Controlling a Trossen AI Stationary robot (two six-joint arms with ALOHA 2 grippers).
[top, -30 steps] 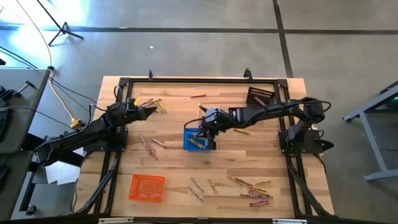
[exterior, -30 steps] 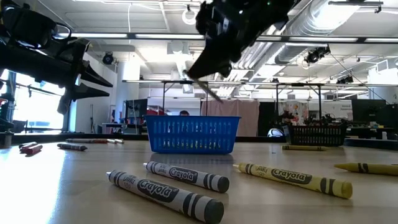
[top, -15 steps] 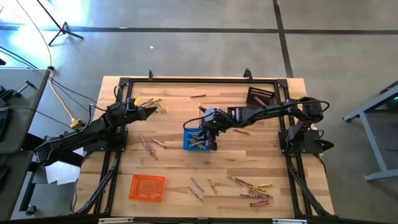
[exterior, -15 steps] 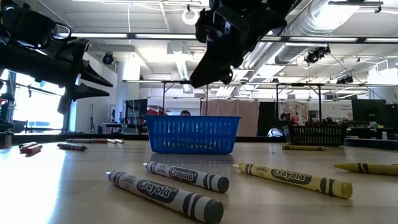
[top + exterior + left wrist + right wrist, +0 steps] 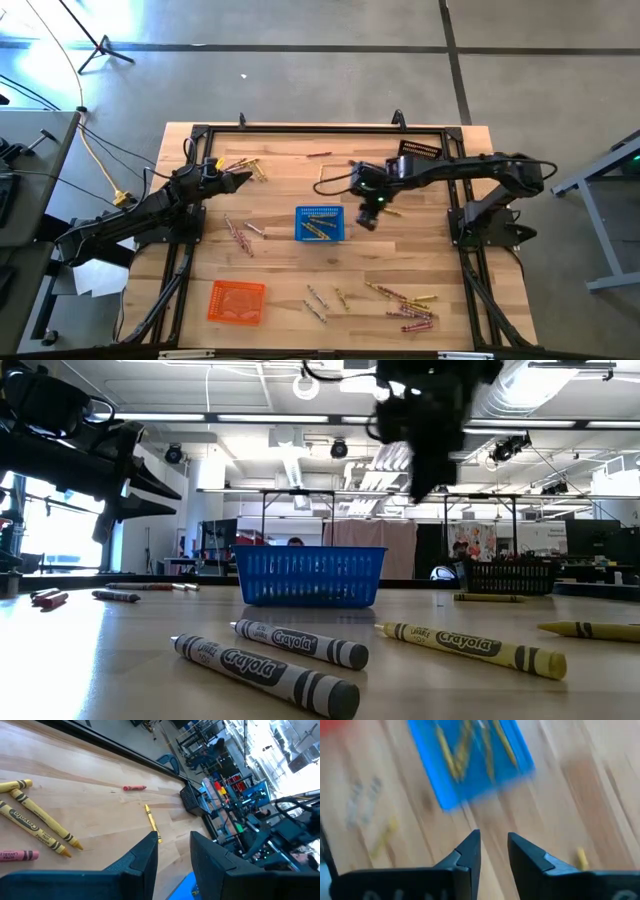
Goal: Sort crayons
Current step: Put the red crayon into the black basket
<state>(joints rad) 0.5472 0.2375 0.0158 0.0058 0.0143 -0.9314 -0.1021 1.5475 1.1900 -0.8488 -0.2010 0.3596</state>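
Right hand (image 5: 368, 213): hovers above the bench (image 5: 280, 255) just beside the blue basket (image 5: 320, 224), on the side twd the dark basket (image 5: 417, 155); fingers parted a little, nothing btwn them in the right wrist view.
Left hand (image 5: 240, 180): waits near the bench's far-left corner, fingers parted, empty.
Crayons, sorted: several yellow ones (image 5: 318, 228) lie in the blue basket.
Crayons, loose: a yellow pair (image 5: 243, 166) by the left hand; pinkish ones (image 5: 238, 236) left of the blue basket; a mixed cluster (image 5: 404, 303) at the near right; a few (image 5: 325, 300) near the front edge's middle; one red (image 5: 319, 155) at the far edge; one yellow (image 5: 390, 210) just beside the right hand.
Orange basket (image 5: 237, 301): near-left corner, looks empty.
Step in hand: by the look of it, going for the next crayon, prob. the yellow one closest to the right hand.
How to do it well: line the fingers across the stick, not along it; come straight down over its middle; clench only once both tips straddle it, since thin round sticks roll; lift clear of the basket rim before carrying over.
Risk: a glancing touch cd flick the crayon twd the dark basket.
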